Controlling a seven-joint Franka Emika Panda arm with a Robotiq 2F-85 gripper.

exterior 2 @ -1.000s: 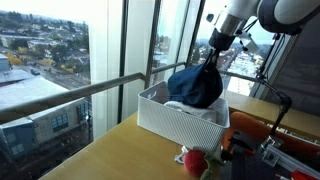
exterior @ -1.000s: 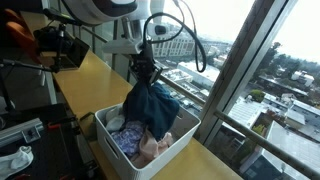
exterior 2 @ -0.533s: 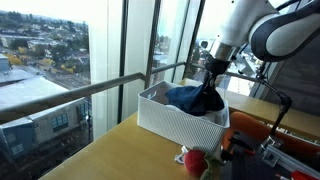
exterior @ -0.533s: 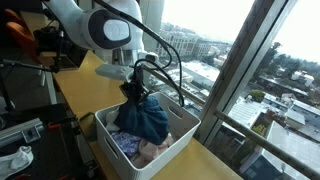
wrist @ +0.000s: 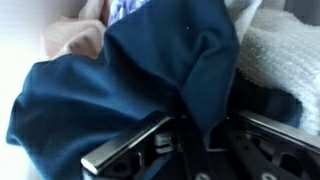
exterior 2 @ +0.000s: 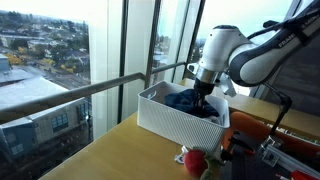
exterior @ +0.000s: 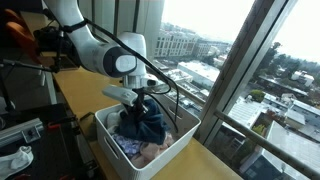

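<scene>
Claw: Robotiq gripper [wrist: 185, 135], low centre of wrist view, fingers pinched together on a fold of the dark blue crumpled fabric garment [wrist: 120, 90].
Garment position: bunched inside the white rectangular plastic basket [exterior: 108, 140], mid-frame in both exterior views, top of the heap just above the rim [exterior 2: 192, 100].
Relation: cloth directly under and around the fingertips, bulk spreading toward the left of the wrist view; no clear long axis, one lump.
Neighbours: white terry towel [wrist: 280, 50] upper right, pale pink cloth [wrist: 68, 35] upper left, both touching the garment.
Basket: on the light wooden counter [exterior 2: 110, 150] by the window.
Other: red round object [exterior 2: 193, 160], lower middle of frame, apart from the basket.
Arm: single, bent down over the basket.
</scene>
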